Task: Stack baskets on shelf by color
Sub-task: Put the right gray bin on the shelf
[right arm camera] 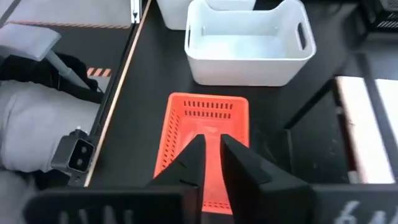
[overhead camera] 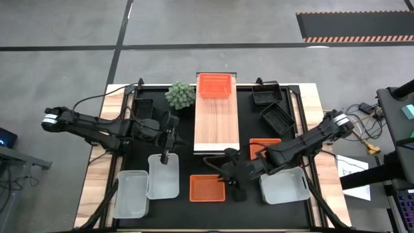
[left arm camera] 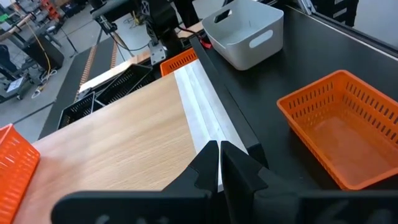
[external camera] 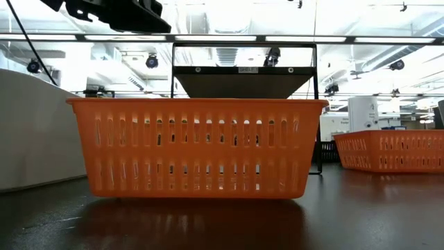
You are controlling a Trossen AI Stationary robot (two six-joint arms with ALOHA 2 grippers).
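We logged right gripper (right arm camera: 211, 149) slightly open, empty over red-orange slotted plastic basket (right arm camera: 205, 134); left gripper (left arm camera: 219, 158) clenched above wood-grain shelf (left arm camera: 118, 137). Only high view showed green plant (overhead camera: 180, 94).

Shelf (overhead camera: 217, 126) at table centre; one basket (overhead camera: 215, 85) on its 12 o'clock end. Plant (overhead camera: 180, 94) just beside that basket, at 9 o'clock.

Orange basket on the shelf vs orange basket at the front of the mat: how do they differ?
The orange basket on the shelf sits raised at the far end of the shelf; the front orange basket lies on the black mat. The right gripper is beside the front one; no gripper is near the shelf one. Both are orange, slotted and upright.
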